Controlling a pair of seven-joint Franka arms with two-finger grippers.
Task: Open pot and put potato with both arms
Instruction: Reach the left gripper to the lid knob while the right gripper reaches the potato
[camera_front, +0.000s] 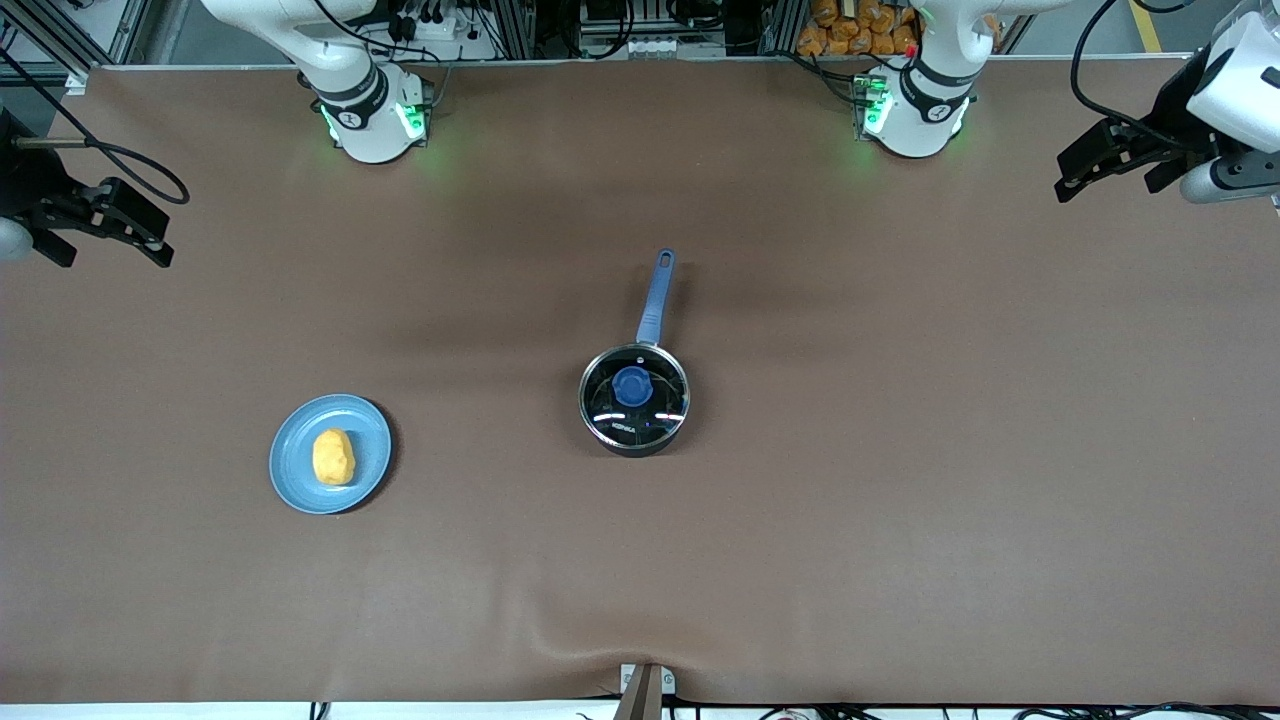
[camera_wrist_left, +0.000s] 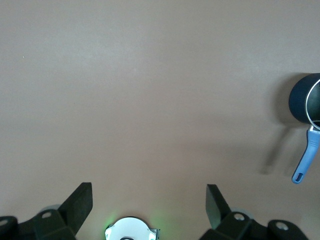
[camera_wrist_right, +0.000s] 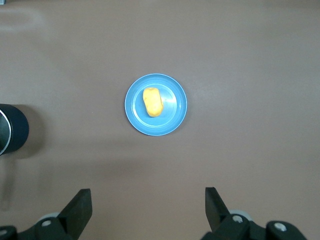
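Waiting high at the table's ends, left gripper (camera_front: 1110, 165) and right gripper (camera_front: 105, 225) hang spread, empty. Nothing done: lid (camera_front: 634, 392) covers central pot (camera_front: 634, 400); potato (camera_front: 333, 457) on plate (camera_front: 295, 480), eight o'clock of it.

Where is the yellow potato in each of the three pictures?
Front view: the potato lies on the blue plate, toward the right arm's end of the table.
Left wrist view: not in it.
Right wrist view: the potato lies on the plate.
Shared landmark: the pot.

Robot lab: alu framing (camera_front: 520, 30), cables, brown table (camera_front: 900, 500)
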